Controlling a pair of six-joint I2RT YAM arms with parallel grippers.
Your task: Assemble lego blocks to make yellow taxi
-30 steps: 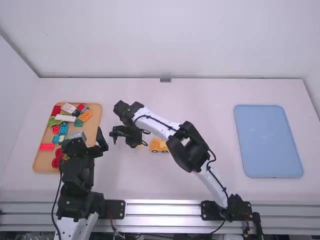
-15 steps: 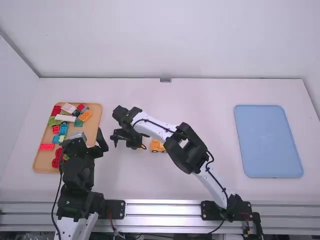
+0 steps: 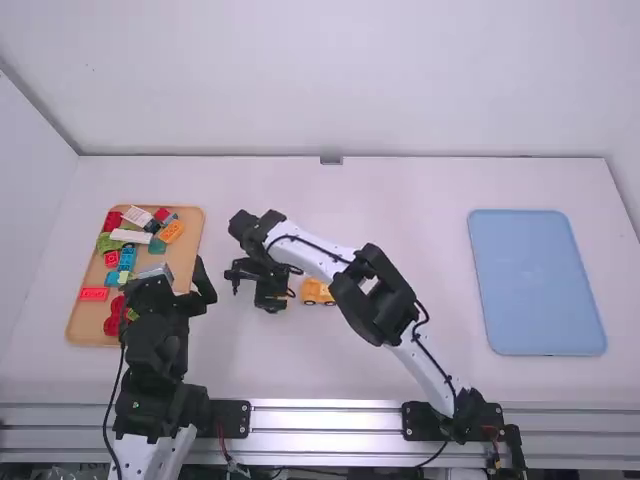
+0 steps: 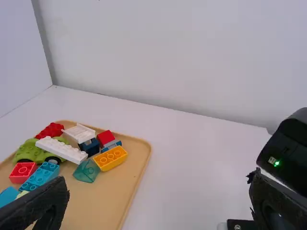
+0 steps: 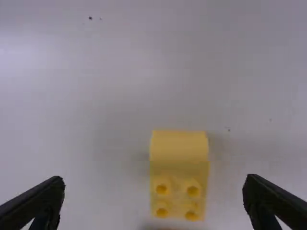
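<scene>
Curved, studded yellow block [image 5: 180,148] framed by wide right gripper [image 5: 153,178]; wheeled yellow-orange base [image 3: 317,292] at gripper's 3 o'clock, high view.
Block might be tipped if gripped off-centre; left gripper [image 4: 159,184] wide, empty.

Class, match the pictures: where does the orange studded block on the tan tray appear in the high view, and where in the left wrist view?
High view: the orange block lies toward the upper right corner of the tan tray.
Left wrist view: the orange block lies beside the teal block, on the side toward the tray's nearest rim.
Shared landmark: the long white brick.
</scene>
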